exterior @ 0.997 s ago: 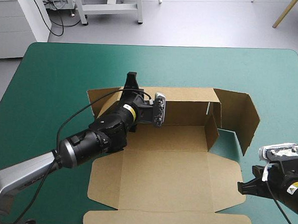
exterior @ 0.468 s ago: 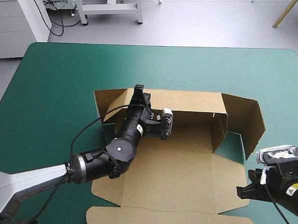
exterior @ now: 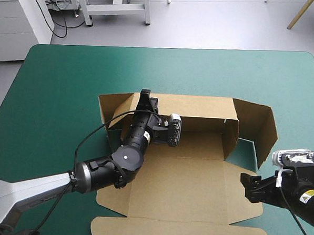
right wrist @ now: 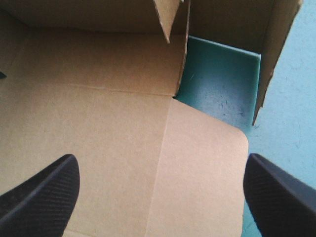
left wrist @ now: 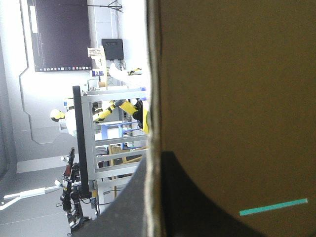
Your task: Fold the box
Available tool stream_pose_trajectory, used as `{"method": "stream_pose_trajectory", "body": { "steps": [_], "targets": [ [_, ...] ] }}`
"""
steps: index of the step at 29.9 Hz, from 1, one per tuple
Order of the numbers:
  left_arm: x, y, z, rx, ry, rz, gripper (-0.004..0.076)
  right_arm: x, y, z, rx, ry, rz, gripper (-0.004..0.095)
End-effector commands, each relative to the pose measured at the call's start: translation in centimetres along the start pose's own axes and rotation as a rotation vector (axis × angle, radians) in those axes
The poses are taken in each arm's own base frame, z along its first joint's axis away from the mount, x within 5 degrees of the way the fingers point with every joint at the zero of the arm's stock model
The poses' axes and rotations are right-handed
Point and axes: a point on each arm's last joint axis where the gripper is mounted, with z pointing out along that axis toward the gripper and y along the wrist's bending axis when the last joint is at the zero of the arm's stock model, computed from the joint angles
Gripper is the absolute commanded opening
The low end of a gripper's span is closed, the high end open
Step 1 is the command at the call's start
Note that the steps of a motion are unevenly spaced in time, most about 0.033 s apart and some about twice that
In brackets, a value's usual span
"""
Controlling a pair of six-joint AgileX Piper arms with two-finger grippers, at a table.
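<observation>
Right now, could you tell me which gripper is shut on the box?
The left gripper, pinching the far wall of the box; the right gripper is open, holding nothing.

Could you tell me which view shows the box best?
The high view: the box shows nearly whole, back and right walls raised. The right wrist view shows only its right part; the left wrist view only a wall edge between the left fingers.

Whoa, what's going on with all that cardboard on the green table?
Two robot arms are folding a brown box on the teal-green table. The left gripper is shut on the box's raised far wall, pinching its top edge. The right gripper hangs open at the flat board's right-hand flap, holding nothing. The right wall stands up with its end panel swung outward; the near part lies flat.
</observation>
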Motion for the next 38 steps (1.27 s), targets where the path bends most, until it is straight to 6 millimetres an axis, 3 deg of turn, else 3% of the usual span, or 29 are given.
{"method": "stream_pose_trajectory", "body": {
  "steps": [1, 5, 10, 16, 20, 24, 28, 38],
  "targets": [
    [0.0, 2.2, -1.1, -0.084, -0.013, -0.025, -0.0010, -2.0, 0.2, -0.4, -0.015, -0.128, 0.051, 0.0807],
    [0.0, 2.2, -1.1, -0.084, -0.013, -0.025, -0.0010, -4.7, 0.0, -0.1, -0.016, -0.111, 0.094, 0.0785],
    [0.0, 2.2, -1.1, -0.084, -0.014, -0.031, -0.0010, -10.6, -0.7, 0.7, 0.009, -0.136, 0.076, 0.0762],
    [0.0, 2.2, -1.1, -0.085, -0.012, -0.046, -0.0010, -17.5, -2.1, 3.0, 0.057, -0.149, 0.065, 0.0733],
    [0.0, 2.2, -1.1, -0.085, -0.012, -0.045, -0.0010, -20.3, -3.2, 5.8, 0.068, -0.105, 0.098, 0.0702],
    [0.1, 2.3, -1.1, -0.089, -0.007, -0.123, -0.0010, -21.2, -4.4, 9.3, 0.073, -0.024, 0.117, 0.0673],
    [0.2, 2.3, -1.1, -0.093, -0.002, -0.188, -0.0010, -20.9, -5.4, 12.3, 0.086, 0.062, 0.128, 0.0653],
    [0.3, 2.3, -1.1, -0.091, 0.005, -0.215, -0.0010, -19.6, -5.7, 13.2, 0.092, 0.186, 0.137, 0.0647]
  ]
}}
